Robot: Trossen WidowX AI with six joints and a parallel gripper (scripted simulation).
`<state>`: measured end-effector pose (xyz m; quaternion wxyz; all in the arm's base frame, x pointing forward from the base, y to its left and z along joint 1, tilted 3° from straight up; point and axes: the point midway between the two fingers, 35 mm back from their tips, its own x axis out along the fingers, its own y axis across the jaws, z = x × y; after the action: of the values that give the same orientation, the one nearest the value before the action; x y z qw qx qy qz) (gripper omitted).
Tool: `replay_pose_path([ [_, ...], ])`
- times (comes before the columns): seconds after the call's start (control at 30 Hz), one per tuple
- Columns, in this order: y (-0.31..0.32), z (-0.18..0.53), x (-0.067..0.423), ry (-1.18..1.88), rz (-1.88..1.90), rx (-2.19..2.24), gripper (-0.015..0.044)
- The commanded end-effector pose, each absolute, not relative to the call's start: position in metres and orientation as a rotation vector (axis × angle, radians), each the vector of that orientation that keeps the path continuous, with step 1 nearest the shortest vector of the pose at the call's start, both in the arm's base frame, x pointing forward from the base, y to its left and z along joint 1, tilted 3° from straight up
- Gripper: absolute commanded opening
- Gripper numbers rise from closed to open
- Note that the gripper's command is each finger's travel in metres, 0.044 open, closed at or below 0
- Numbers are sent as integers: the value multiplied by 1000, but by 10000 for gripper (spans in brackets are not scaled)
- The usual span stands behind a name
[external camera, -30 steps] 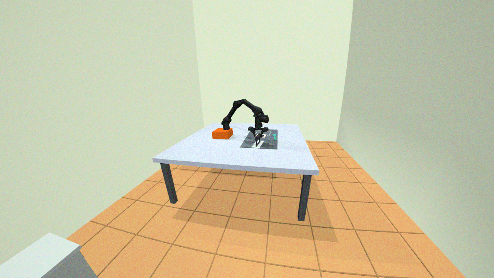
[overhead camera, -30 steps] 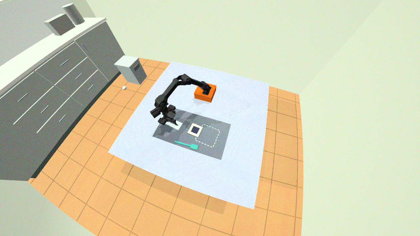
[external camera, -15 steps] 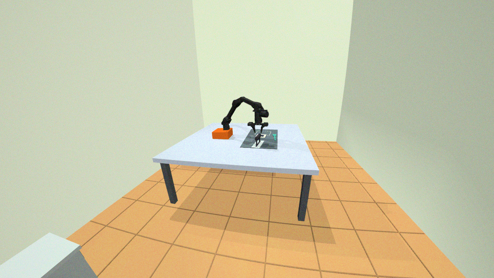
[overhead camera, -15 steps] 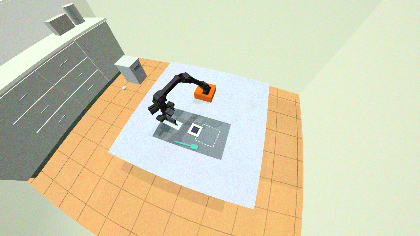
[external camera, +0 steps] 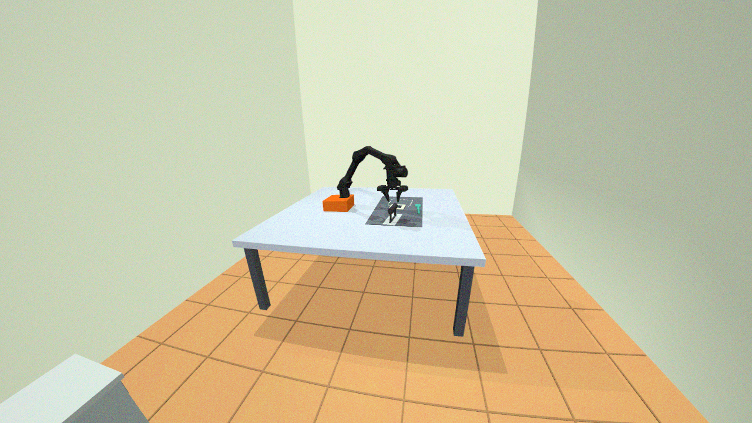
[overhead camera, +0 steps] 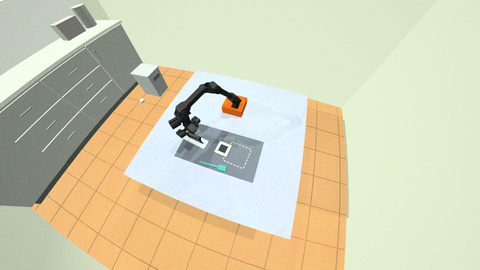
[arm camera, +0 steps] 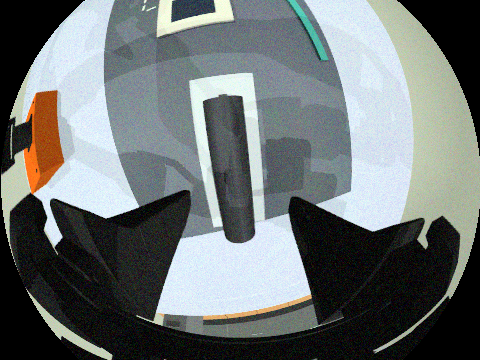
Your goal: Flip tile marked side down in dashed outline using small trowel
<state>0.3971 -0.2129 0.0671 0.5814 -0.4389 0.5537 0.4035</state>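
The tile [overhead camera: 224, 147] [arm camera: 196, 7] is cream with a dark blue marked square facing up. It lies on the grey mat [overhead camera: 241, 173] [arm camera: 134, 74] at the edge of the dashed outline [overhead camera: 251, 154]. A trowel [overhead camera: 198, 143] [external camera: 392, 211] [arm camera: 227, 160] with a white blade and a dark handle lies on the mat's other end. My gripper [overhead camera: 186, 132] [external camera: 392, 195] [arm camera: 240, 200] is open and hangs above the handle with its fingers clear of it. A teal flat tool [overhead camera: 211, 165] [external camera: 417, 207] [arm camera: 300, 16] lies on the mat near the tile.
The arm's orange base block [overhead camera: 231, 109] [external camera: 338, 202] [arm camera: 47, 136] stands on the pale table behind the mat. Grey cabinets and a small bin stand on the floor off to one side.
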Motion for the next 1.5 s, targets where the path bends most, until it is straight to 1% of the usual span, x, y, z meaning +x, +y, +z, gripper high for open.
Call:
replay_pose_path([
  [0.0,-215,65,398,1305,833,-942,300],
  [0.73,-225,52,397,1270,269,-433,300],
  [1.47,-229,46,391,1063,-200,167,300],
])
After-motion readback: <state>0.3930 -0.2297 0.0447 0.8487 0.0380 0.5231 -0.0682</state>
